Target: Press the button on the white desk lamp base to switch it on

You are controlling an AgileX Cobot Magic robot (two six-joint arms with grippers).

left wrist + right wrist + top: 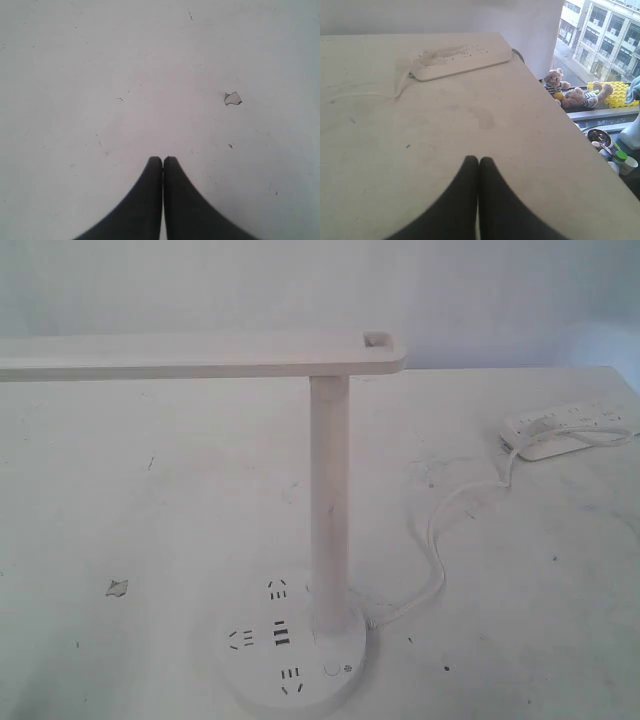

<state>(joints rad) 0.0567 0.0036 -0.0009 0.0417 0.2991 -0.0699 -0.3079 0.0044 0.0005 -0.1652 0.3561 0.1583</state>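
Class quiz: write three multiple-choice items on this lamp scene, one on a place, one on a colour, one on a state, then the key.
1. In the exterior view, where on the table does the power strip lie?
A) right side B) left side C) centre
2. What colour is the desk lamp base?
A) black B) white C) red
3. How is the left gripper?
A) wide open B) shut on a cable C) shut, empty
Key: 1 A, it sits near that view's right edge; 2 B, the round disc is white; 3 C, its fingers meet with nothing between them.
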